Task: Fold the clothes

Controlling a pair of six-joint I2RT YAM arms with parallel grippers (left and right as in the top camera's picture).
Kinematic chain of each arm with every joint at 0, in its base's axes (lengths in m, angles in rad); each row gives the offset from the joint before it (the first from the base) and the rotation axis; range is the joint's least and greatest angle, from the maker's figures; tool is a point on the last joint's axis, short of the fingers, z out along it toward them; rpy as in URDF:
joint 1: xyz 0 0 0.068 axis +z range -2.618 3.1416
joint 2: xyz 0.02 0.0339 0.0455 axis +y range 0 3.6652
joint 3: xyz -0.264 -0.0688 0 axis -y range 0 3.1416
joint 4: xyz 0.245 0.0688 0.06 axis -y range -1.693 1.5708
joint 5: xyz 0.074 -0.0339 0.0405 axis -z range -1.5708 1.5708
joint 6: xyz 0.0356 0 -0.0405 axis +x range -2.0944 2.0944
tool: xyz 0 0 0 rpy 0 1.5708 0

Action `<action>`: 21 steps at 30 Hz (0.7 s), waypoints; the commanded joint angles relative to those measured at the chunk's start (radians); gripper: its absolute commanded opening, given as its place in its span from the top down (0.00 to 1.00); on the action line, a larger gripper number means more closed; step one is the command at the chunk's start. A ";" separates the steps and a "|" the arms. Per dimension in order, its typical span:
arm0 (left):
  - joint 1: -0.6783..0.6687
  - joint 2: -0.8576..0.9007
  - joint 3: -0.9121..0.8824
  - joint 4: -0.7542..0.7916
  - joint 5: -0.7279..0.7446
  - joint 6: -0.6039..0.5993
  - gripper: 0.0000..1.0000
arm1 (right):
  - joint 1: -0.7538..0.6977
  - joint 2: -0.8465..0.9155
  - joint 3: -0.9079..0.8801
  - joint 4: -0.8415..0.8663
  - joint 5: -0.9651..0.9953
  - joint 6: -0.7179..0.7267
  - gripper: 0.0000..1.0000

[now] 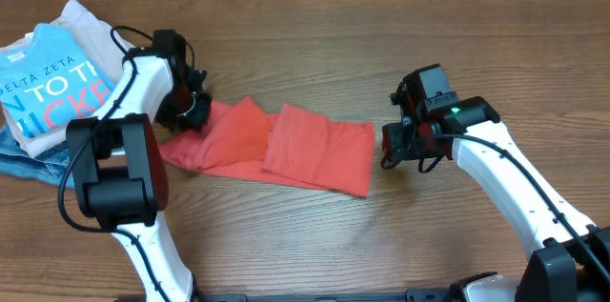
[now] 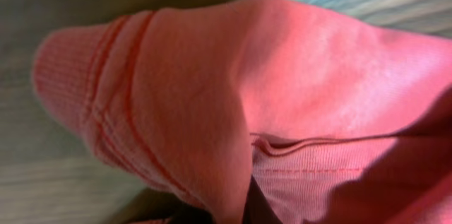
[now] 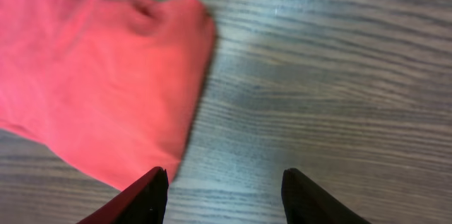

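Note:
The coral-red T-shirt [image 1: 286, 145] lies as a long folded strip across the middle of the wooden table, print hidden. My left gripper [image 1: 188, 113] is at its left end. In the left wrist view the red cloth [image 2: 282, 75] with its ribbed collar fills the frame and covers the fingers, so the gripper seems shut on it. My right gripper [image 1: 391, 145] is open and empty just off the shirt's right end. In the right wrist view its fingertips [image 3: 224, 181] straddle bare table, and the shirt's edge [image 3: 85, 75] lies by the left finger.
A bright blue T-shirt [image 1: 52, 88] with white and pink letters lies on a beige garment [image 1: 81, 16] and blue jeans [image 1: 24, 164] at the far left. Bare wood table [image 1: 429, 35] surrounds the shirt.

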 commanded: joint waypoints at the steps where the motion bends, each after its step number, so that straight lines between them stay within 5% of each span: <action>1: 0.036 0.025 0.171 -0.117 -0.112 -0.056 0.96 | -0.028 -0.014 0.021 0.007 0.010 0.006 0.44; 5: 0.047 0.025 0.359 -0.267 -0.165 -0.083 0.92 | -0.042 -0.014 0.021 0.012 0.011 0.002 0.44; 10: 0.007 0.025 0.499 -0.433 -0.031 -0.135 0.95 | -0.042 -0.012 0.021 0.014 0.010 0.002 0.44; 21: -0.296 0.025 0.515 -0.547 -0.013 -0.277 0.96 | -0.042 -0.012 0.021 -0.003 0.005 0.002 0.44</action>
